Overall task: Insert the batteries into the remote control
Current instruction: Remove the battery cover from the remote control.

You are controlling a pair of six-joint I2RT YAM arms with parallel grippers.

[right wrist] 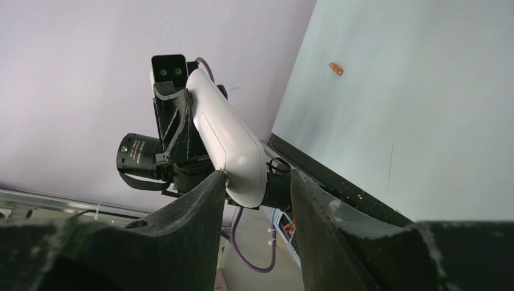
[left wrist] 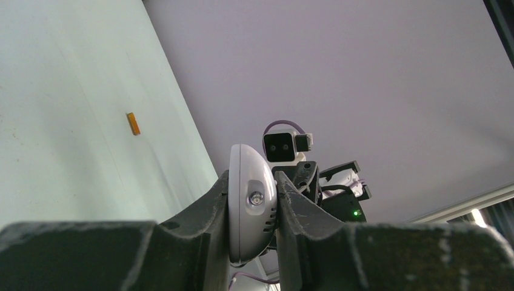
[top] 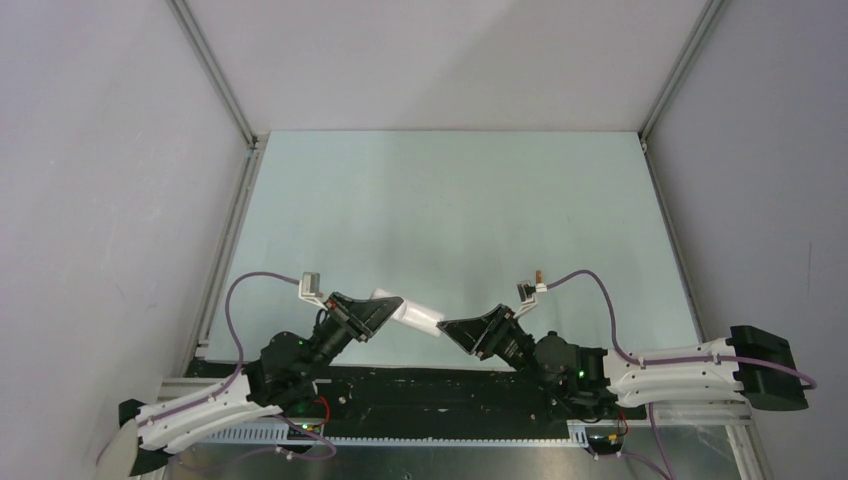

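Gripping the remote control (left wrist: 247, 209) edgewise, your left claw (left wrist: 253, 180) is clenched on 1 end of it. Your right claw (right wrist: 257, 177) straddles the other end, released: 1 finger (right wrist: 206, 200) touches the white shell and the other stands apart. You have 1 orange battery (right wrist: 335, 69) lying on the table (right wrist: 394, 133), well beyond the right claw, up and to its right.

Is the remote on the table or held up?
Held up. The left claw is shut on the remote control, wall behind it; the right claw stands open around its other end.
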